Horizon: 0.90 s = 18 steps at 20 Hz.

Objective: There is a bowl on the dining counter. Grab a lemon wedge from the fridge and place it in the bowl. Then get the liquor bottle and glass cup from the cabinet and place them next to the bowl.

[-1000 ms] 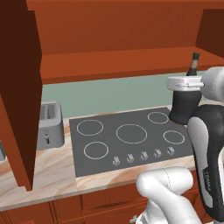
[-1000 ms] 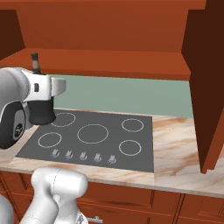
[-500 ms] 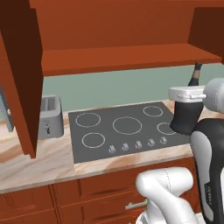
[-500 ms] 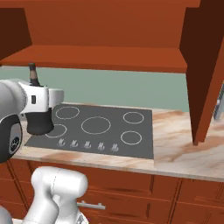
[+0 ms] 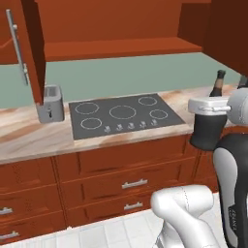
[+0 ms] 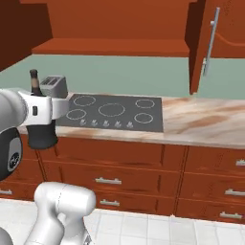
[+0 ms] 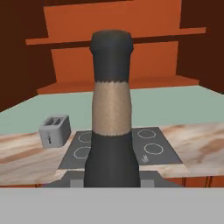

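Note:
My gripper [image 7: 112, 178] is shut on the liquor bottle [image 7: 111, 109], a dark bottle with a tan band round its neck, standing upright between the fingers in the hand view. In the left base view the bottle's neck [image 5: 218, 83] sticks up above the gripper [image 5: 211, 105] at the right edge, in front of the counter. The right base view has the gripper [image 6: 42, 108] at the left with the bottle's neck [image 6: 34, 81] above it. The bowl, lemon wedge and glass cup are out of view.
A black cooktop [image 5: 123, 115] lies on the marble counter [image 5: 29, 138], with a grey toaster [image 5: 51, 103] to its left. Open cabinet doors [image 5: 30, 46] [image 6: 217, 33] hang above either end. Wooden drawers [image 5: 123, 177] run below the counter.
The whole scene has shifted and shrunk away, so the base has backed off from the counter. The bottle stays upright in my gripper.

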{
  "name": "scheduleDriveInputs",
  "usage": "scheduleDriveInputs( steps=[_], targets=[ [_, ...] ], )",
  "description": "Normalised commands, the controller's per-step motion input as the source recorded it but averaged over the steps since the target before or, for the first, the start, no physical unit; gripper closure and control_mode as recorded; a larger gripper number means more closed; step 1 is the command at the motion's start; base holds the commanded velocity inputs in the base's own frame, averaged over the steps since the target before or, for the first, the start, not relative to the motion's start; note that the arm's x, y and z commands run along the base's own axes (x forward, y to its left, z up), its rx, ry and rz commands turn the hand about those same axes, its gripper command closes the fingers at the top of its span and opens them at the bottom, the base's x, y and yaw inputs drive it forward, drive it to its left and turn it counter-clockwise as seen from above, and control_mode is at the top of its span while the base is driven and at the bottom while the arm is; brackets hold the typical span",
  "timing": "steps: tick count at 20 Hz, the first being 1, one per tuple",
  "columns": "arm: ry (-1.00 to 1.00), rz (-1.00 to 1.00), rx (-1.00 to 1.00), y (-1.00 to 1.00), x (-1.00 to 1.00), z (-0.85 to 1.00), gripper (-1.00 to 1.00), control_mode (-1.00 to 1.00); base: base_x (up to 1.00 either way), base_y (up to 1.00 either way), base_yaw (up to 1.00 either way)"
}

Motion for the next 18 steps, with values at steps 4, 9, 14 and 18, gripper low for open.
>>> scheduleDriveInputs(
  steps=[4,9,14,18],
  targets=[
    [0.0,0.0,0.0,0.0,0.0,0.0,1.0,1.0,-0.38,-0.37,-0.44],
    [0.0,0.0,0.0,0.0,0.0,0.0,1.0,1.0,-0.02,-0.5,-0.65],
    [0.0,0.0,0.0,0.0,0.0,0.0,1.0,1.0,0.0,-0.49,-0.65],
    [0.0,0.0,0.0,0.0,0.0,0.0,1.0,1.0,0.0,-0.49,-0.62]
  ],
)
